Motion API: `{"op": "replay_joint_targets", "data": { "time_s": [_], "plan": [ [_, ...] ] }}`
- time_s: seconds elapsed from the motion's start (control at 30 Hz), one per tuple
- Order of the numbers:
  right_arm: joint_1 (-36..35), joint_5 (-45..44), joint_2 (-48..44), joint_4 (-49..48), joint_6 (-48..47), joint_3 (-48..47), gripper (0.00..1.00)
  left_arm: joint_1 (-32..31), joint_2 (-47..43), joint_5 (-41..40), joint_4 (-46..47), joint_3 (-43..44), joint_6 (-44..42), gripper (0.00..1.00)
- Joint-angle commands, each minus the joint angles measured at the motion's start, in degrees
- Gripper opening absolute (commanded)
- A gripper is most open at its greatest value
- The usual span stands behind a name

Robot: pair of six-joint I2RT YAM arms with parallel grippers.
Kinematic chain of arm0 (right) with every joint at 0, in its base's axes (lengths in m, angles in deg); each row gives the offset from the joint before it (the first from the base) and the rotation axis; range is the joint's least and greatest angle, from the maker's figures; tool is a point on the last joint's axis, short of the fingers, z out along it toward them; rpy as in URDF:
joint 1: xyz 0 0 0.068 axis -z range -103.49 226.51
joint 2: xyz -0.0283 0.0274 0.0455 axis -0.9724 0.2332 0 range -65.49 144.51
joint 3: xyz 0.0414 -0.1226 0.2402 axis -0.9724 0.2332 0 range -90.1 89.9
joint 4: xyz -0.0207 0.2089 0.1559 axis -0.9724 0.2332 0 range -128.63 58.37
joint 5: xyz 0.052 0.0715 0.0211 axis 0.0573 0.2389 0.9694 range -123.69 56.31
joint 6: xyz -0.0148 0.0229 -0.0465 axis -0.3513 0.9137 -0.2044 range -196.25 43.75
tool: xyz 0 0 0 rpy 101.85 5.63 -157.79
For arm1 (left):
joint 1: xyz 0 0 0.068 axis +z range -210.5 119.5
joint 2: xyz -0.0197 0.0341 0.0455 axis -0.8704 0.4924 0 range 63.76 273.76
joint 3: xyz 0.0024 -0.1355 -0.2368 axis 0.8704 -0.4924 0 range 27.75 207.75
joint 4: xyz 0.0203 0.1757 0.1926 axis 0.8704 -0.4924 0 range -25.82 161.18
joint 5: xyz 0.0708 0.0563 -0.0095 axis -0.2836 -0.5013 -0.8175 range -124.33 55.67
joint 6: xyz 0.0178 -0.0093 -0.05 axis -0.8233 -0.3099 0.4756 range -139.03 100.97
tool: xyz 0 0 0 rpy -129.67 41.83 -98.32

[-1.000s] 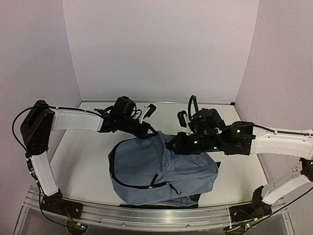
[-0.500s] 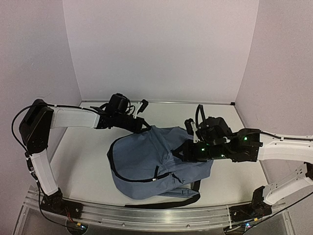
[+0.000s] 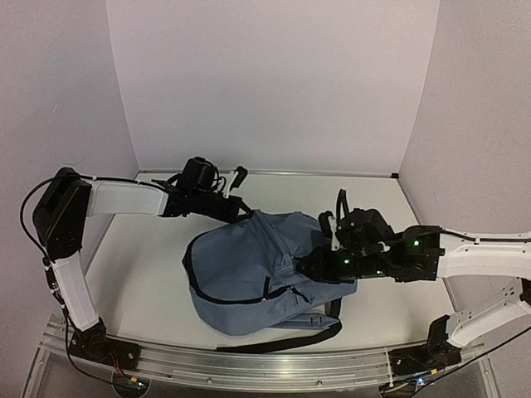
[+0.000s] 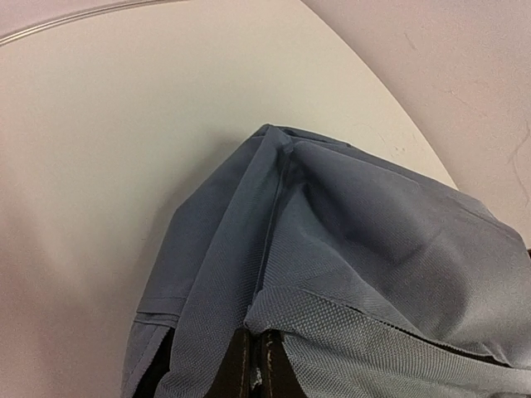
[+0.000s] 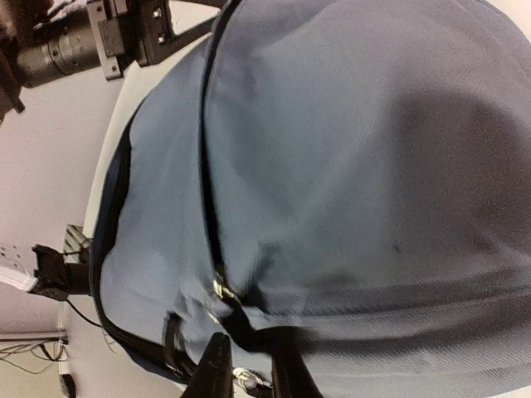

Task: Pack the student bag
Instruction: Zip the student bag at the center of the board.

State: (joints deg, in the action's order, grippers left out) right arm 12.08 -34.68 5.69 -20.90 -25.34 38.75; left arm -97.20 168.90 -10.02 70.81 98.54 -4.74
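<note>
The left fingers [image 4: 237,369] are clamping tight on a fabric fold of the student bag [image 3: 249,265]. The right fingers [image 5: 214,371] are standing slightly parted, a black strap [image 5: 257,336] just ahead of them; whether they are gripping cannot be told.

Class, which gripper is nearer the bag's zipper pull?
Right. The right gripper is at the right side of the bag, close beside the zipper pull; the left gripper pinches the far top edge, farther away.
</note>
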Motion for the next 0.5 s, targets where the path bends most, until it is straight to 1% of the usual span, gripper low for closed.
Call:
{"op": "replay_joint_targets", "data": {
  "time_s": [0.0,0.1,0.13,0.23,0.37,0.4,0.43,0.47],
  "plan": [
    [-0.84,-6.34,1.04,3.02,-2.89,-5.49,0.37,8.04,0.26,-7.1,3.34,2.97,4.58,0.0],
    [-0.14,-12.06,3.89,3.02,-5.95,-9.87,0.64,9.83,0.95,-7.9,1.74,4.52,5.0,0.0],
    [0.63,-12.96,5.23,3.02,-7.29,-11.34,0.69,10.57,1.23,-8.11,1.27,5.04,5.37,0.0],
    [4.2,-14.61,8.95,2.83,-11.82,-14.28,0.8,13.38,1.92,-9.05,-0.79,6.41,6.58,0.0],
    [13.23,-13.64,12.19,1.39,-17.2,-15.29,0.91,17.19,2.7,-8.17,-2.57,8.26,8.25,0.01],
    [15.21,-13.26,12.79,0.87,-18.4,-15.23,0.92,17.9,2.79,-7.88,-2.99,8.64,8.34,0.04],
    [17.25,-12.68,13.36,0.42,-19.83,-15.18,0.94,18.62,2.73,-7.53,-3.24,8.78,8.38,0.11],
    [19.65,-12.19,13.74,-0.09,-20.91,-15.04,0.95,19.11,2.54,-7.37,-3.58,8.78,8.39,0.26]
  ]
}}
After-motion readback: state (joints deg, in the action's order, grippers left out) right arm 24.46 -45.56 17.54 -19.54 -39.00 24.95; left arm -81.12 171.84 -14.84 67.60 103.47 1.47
